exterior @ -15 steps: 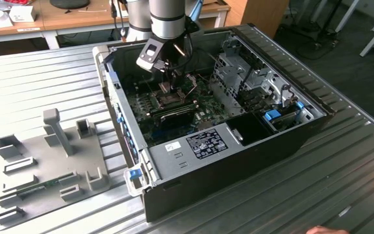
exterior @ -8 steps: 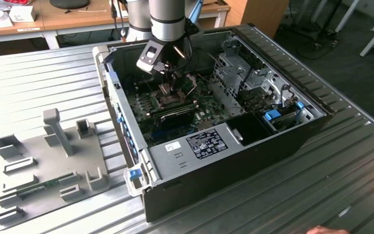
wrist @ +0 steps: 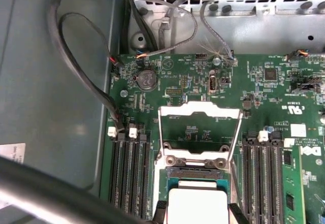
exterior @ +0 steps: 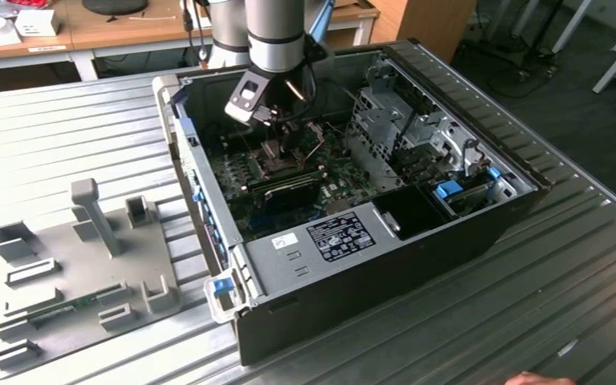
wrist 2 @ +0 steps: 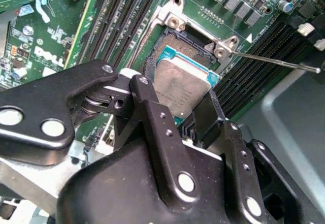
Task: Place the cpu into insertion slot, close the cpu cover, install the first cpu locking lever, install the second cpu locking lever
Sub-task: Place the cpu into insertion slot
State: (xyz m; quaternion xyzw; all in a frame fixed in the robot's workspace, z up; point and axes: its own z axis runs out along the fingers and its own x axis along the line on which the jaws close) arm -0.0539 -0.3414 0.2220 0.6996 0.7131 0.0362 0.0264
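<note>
The cpu [wrist 2: 183, 82], a small square chip with a dull grey metal top and a green edge, is clamped between the fingers of the end effector [wrist 2: 177, 109] right over the insertion slot [wrist 2: 165, 49], partly covering its dark centre. The slot lies upper centre in the exterior view. The cpu cover [wrist: 199, 108], a thin silver frame, is swung open, with green board showing through its window. One locking lever [wrist 2: 277, 62] juts sideways from the slot's silver rim
</note>
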